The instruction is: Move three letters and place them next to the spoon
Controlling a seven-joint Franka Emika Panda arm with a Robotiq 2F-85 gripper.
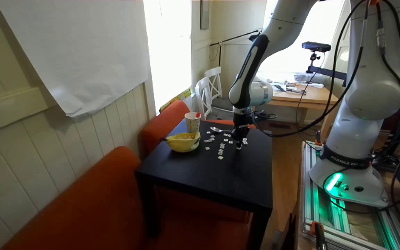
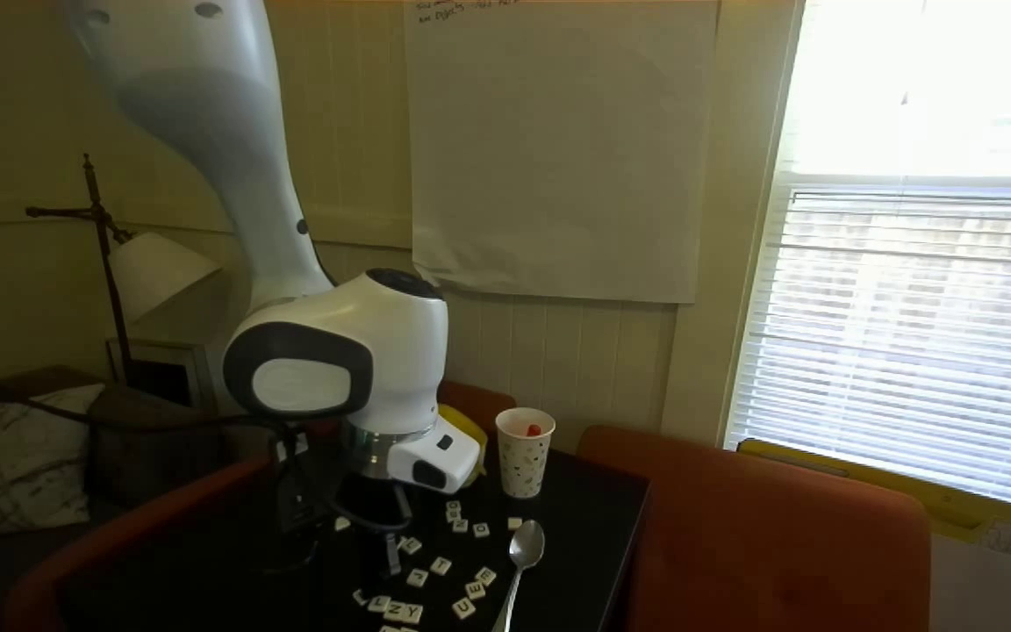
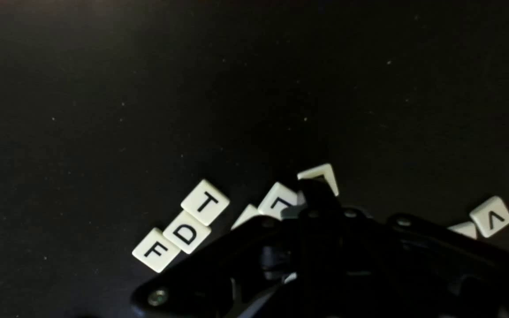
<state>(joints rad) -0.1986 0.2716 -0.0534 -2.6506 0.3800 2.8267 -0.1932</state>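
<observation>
Letters (image 3: 187,232): pick-up seems in hand; pincer (image 1: 239,144) pressed together over one, toward robot-side edge of bench (image 1: 200,173), whether gripping we cannot tell; next, carry beside spoon (image 2: 527,546)

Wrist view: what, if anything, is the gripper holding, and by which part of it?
Cannot be told: the gripper hides part of the letter at its tip, and any contact.

Letters (image 3: 325,172) in wrist view: several partly hidden by pincer (image 3: 303,198).
Pincer's grip: unclear.
Spoon (image 2: 527,546) in an exterior view: cut off below.
</observation>
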